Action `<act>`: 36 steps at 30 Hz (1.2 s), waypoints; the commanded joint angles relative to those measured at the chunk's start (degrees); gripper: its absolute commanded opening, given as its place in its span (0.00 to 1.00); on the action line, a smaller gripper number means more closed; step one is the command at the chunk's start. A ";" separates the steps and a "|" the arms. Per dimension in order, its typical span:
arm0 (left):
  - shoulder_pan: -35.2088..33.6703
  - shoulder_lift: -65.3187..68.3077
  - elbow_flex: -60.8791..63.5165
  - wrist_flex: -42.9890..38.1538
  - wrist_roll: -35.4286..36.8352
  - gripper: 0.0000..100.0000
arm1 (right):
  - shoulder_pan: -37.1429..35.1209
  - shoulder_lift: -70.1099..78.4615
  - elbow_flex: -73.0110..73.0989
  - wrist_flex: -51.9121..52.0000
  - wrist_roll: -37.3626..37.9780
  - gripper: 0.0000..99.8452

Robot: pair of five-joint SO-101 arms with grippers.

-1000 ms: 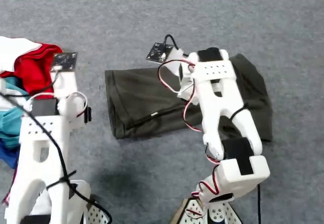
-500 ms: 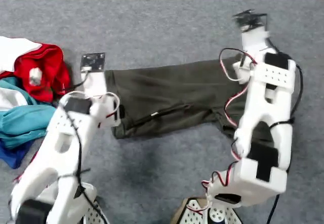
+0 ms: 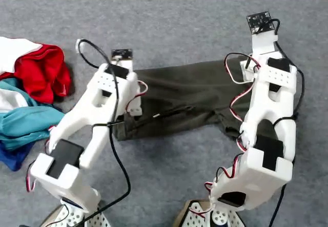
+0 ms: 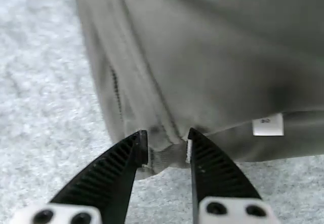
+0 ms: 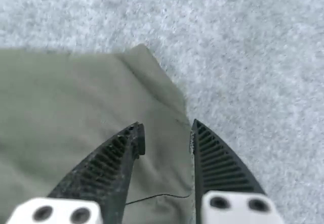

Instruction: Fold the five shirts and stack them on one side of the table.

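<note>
A dark olive shirt [image 3: 184, 96] lies spread sideways across the middle of the grey table. Over its left end my left gripper [image 4: 165, 145] is open, its fingers straddling the hem at a corner of the shirt [image 4: 212, 57], close to a white label [image 4: 267, 126]. At the shirt's right end my right gripper [image 5: 166, 133] is open just above the far corner of the fabric [image 5: 66, 97]. A loose pile sits at the table's left edge: a red shirt [image 3: 43, 76], a white one [image 3: 13, 50], a teal one [image 3: 25, 122] and a blue one [image 3: 13, 155].
Grey felt-like table cover [image 3: 154, 22] stretches bare behind the olive shirt and in front of it between the arms. Both arm bases [image 3: 215, 217] stand at the near edge. Loose cables loop off each arm.
My left arm swung right from the pile to the olive shirt's left end. My right arm moved to the shirt's right end, and the shirt still lies about as wide as before.
</note>
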State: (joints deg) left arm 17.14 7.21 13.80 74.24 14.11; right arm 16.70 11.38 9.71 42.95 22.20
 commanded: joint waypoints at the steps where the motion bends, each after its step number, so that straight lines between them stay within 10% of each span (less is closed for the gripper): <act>1: 1.93 0.31 -2.99 0.44 0.62 0.14 | 1.10 -0.40 -0.66 -1.14 -0.62 0.17; 36: 0.44 9.36 -3.96 -2.02 1.32 0.02 | 1.10 -0.31 1.27 -3.87 -0.35 0.17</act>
State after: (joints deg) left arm 17.93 16.88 11.96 72.48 15.16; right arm 16.70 11.38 10.86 40.31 22.20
